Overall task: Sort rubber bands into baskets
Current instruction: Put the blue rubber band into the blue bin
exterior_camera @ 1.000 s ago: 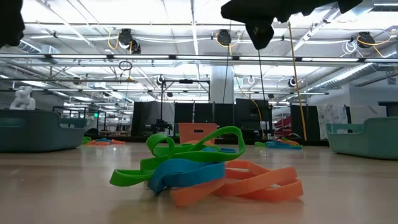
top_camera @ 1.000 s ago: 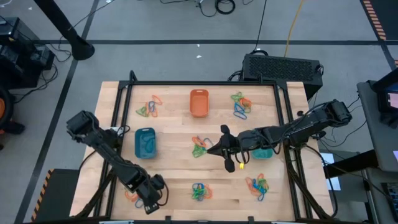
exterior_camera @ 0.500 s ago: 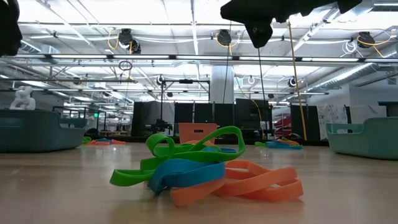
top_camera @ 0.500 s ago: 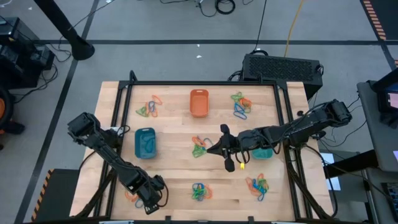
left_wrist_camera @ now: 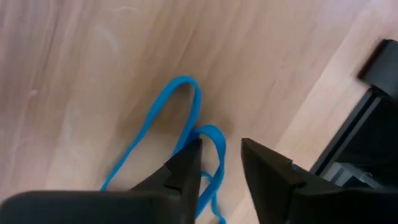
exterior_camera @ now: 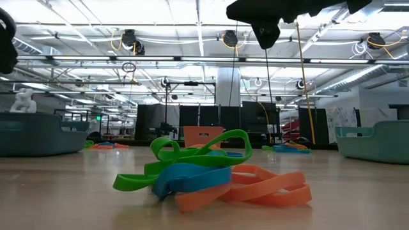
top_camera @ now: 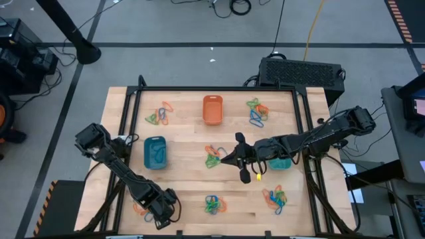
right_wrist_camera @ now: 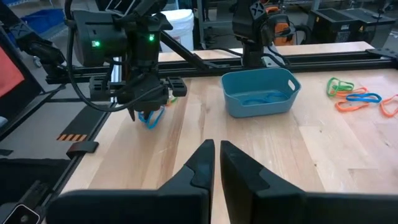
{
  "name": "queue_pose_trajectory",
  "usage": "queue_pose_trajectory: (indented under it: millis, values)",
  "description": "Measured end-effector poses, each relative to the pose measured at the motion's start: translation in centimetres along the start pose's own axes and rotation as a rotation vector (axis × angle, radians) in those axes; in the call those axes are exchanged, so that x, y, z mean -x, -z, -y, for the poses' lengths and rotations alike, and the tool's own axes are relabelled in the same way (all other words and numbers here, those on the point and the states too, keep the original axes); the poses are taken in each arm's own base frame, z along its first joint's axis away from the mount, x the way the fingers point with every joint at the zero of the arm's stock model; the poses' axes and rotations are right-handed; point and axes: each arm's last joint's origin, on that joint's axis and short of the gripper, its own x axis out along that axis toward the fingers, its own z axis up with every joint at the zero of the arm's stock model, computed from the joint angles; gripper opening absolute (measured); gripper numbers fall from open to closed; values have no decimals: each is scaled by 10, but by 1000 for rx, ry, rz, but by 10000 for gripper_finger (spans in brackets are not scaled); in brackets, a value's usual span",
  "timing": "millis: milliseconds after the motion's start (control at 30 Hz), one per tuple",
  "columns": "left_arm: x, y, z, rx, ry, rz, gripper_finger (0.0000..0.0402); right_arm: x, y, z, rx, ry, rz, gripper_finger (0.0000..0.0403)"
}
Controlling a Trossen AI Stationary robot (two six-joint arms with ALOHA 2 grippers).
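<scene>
**Blue band between the left fingers**

On the wooden table point(top_camera: 186, 133), a blue band point(left_wrist_camera: 186, 118) lies at the near-left corner, the left gripper point(left_wrist_camera: 221, 163) straddling it – fingers parted, grip uncertain. The blue basket point(top_camera: 155, 153) sits nearby, bands inside. The right gripper point(top_camera: 226, 160) hovers mid-table beside a mixed pile point(top_camera: 212, 157) – fingers closed, empty.

Bare wood btwn blue basket point(top_camera: 155, 153) & centre band pile point(top_camera: 212, 157).
</scene>
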Motion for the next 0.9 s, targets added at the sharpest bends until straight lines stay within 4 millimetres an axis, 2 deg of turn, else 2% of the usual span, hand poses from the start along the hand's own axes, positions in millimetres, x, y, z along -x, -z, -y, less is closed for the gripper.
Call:
queue_pose_trajectory:
  millis: [167, 233, 367, 500, 733, 900]
  values:
    - [0, 0, -3, -33, -31, 4, 28, 0, -1, 0, -2, -2, 6, 18]
    - [0, -1, -3, -49, -33, 10, 10, 0, -1, 0, -2, -1, 5, 18]
    - [5, -2, -3, -74, -27, 18, 10, 0, -1, 0, 3, -1, 6, 18]
    - [18, 0, -3, -89, -3, 36, 5, 0, -1, 0, 10, -1, 6, 18]
    - [55, 10, -12, -55, -10, 41, 2, 0, 0, 0, 24, 0, 0, 18]
    - [84, 12, -25, -54, -51, 142, 2, 0, 3, 1, 28, 5, -29, 18]
